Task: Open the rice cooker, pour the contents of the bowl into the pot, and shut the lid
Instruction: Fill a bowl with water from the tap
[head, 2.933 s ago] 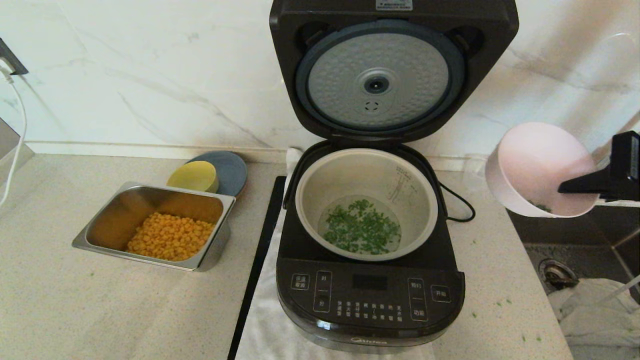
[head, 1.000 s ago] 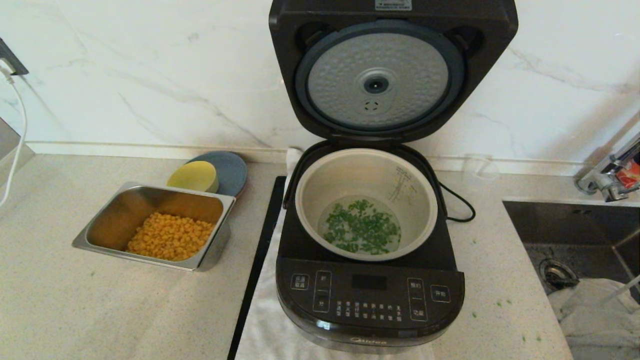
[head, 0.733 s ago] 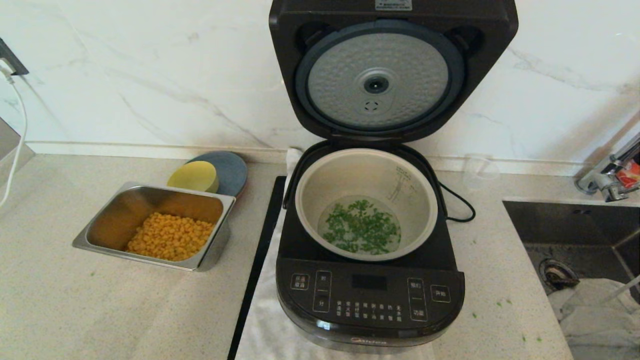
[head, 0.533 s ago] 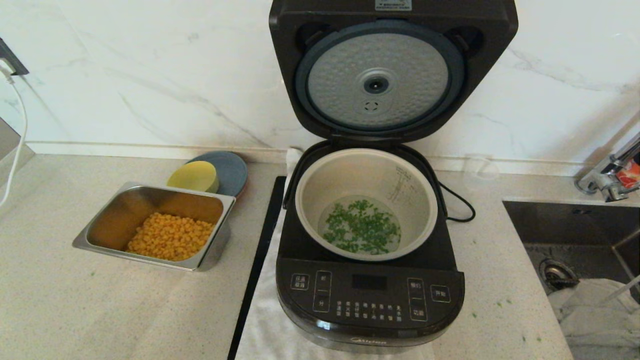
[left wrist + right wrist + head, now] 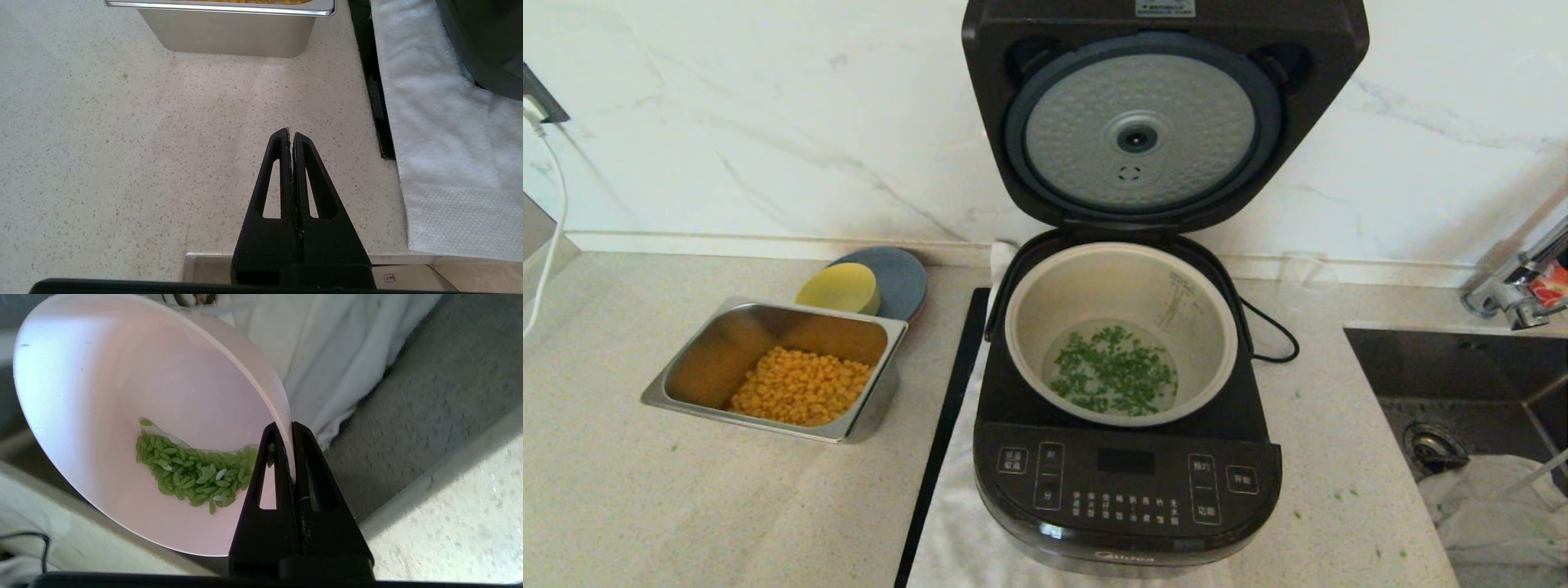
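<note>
The black rice cooker (image 5: 1127, 482) stands in the middle of the counter with its lid (image 5: 1141, 122) tilted up against the wall, silver disc facing me. Green bits in clear liquid (image 5: 1115, 380) lie in the bottom of the grey-beige pot (image 5: 1045, 302). Out of the head view, my right gripper (image 5: 286, 426) is shut on the rim of the pink bowl (image 5: 102, 384), held tilted over the sink; some green bits (image 5: 192, 471) remain inside it. My left gripper (image 5: 291, 134) is shut and empty, low over the counter near the front edge.
A steel tray (image 5: 712, 351) of corn kernels sits left of the cooker, with a yellow dish (image 5: 840, 287) on a grey plate behind it. A white towel (image 5: 441, 134) lies under the cooker. The sink (image 5: 1462, 384) with a white cloth (image 5: 1494, 498) is at the right.
The right gripper has carried the bowl out of the head view to the right, over the sink. For the last second nothing has moved in the head view.
</note>
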Available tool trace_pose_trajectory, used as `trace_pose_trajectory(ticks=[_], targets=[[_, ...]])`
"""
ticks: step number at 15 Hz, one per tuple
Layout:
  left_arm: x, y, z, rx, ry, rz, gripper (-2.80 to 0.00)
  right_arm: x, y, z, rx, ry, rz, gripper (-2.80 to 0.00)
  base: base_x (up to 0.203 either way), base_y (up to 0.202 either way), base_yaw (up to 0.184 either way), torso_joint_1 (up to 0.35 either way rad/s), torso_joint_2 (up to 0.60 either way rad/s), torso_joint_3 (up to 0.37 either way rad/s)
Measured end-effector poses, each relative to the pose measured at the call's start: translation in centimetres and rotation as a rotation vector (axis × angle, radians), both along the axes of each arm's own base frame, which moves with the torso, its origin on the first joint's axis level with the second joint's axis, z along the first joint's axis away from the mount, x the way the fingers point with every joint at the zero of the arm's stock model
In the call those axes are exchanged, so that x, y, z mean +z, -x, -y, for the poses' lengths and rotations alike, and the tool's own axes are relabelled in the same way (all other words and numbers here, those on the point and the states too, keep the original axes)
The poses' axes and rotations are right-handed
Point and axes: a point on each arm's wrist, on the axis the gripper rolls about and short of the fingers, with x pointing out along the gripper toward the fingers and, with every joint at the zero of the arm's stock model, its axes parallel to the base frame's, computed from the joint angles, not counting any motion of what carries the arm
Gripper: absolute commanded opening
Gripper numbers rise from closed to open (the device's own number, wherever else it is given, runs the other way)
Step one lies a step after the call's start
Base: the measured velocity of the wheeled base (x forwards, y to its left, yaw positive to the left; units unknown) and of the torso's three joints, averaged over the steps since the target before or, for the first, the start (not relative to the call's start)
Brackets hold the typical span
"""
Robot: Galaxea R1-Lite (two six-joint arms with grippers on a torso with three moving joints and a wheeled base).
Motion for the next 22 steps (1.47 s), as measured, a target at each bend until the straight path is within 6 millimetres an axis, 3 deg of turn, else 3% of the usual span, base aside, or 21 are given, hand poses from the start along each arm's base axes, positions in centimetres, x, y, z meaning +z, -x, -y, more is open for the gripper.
trace_pose_trajectory(ticks=[10,15,19,22], targets=[[0.0,0.0,0.0,0.0,0.0,0.0,-2.8,0.0,-4.6,0.3,0.009,-0.011,0.029,-2.8,0.0,0.0,0.0,0.0,0.0,0.0],[0.0,0.0,0.0,0.0,0.0,0.0,-2.8,0.3,-4.7,-0.3,0.014,-0.023,0.025,-2.8,0.0,0.0,0.0,0.0,0.0,0.0],[0.0,0.0,0.0,0.0,0.0,0.0,-2.8,1.7,-4.1,-2.7,0.062,-0.005,0.012,-2.8,0.0,0.0,0.0,0.0,0.0,0.0],[0.0,0.0,0.0,0.0,0.0,0.0,-2.8,3.5,-4.3,-6.6,0.162,0.029,0.007,-2.8,0.0,0.0,0.0,0.0,0.0,0.0]])
